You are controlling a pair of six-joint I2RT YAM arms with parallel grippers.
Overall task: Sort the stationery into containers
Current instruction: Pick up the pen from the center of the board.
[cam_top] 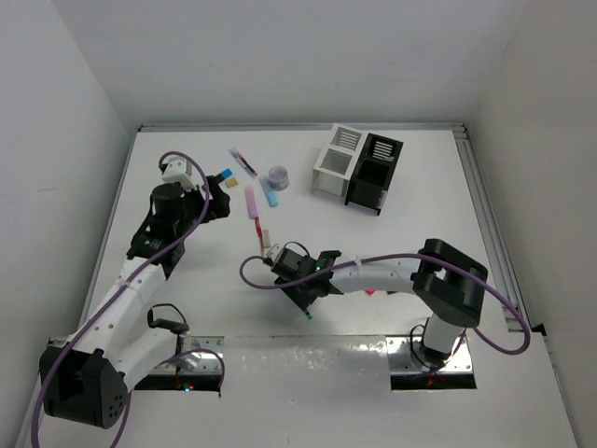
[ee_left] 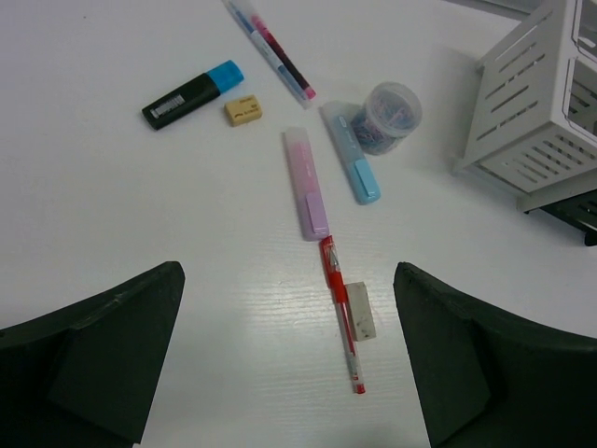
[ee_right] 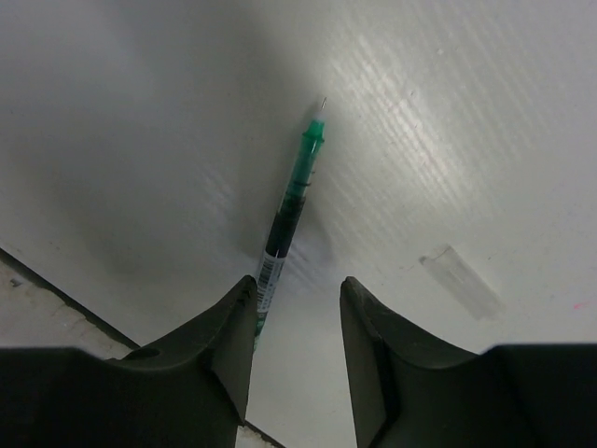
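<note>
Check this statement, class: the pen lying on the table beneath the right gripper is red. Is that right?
No. The pen lying on the table beneath the right gripper is green, not red; the right wrist view shows it.

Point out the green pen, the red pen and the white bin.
green pen (ee_right: 291, 210): right wrist view, on its dark barrel.
red pen (ee_left: 338, 299): left wrist view, on the middle of its barrel.
white bin (ee_left: 522, 112): left wrist view, on its slatted side wall.
</note>
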